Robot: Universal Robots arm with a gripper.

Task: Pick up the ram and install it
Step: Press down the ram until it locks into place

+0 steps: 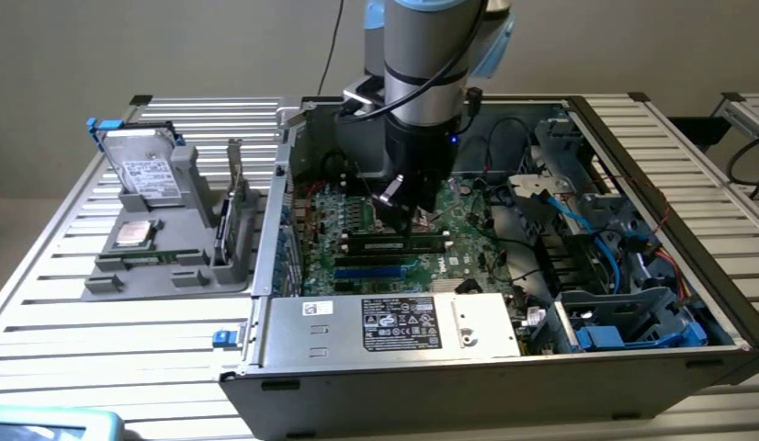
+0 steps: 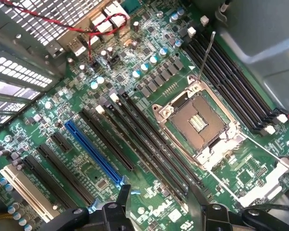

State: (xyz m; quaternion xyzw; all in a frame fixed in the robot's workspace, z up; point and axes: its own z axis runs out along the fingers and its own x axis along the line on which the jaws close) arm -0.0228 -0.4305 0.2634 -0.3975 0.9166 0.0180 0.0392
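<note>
My gripper (image 1: 396,204) hangs inside the open computer case (image 1: 625,358), just above the green motherboard (image 1: 355,220). A long dark stick with a pale label, the ram (image 1: 398,244), stands in a motherboard slot right below the fingertips. In the wrist view the gripper (image 2: 159,204) is open: its two black fingers (image 2: 123,199) stand apart with nothing between them, over the long black memory slots (image 2: 149,144). From straight above I cannot make out the ram among these slots.
An open processor socket (image 2: 200,122) lies beside the slots, and a blue slot (image 2: 94,151) on the other side. A grey tray (image 1: 171,276) at the exterior view's left holds a hard drive (image 1: 147,170), a silver processor chip (image 1: 137,232) and a card on edge (image 1: 232,216). A blue cable runs through the case's right.
</note>
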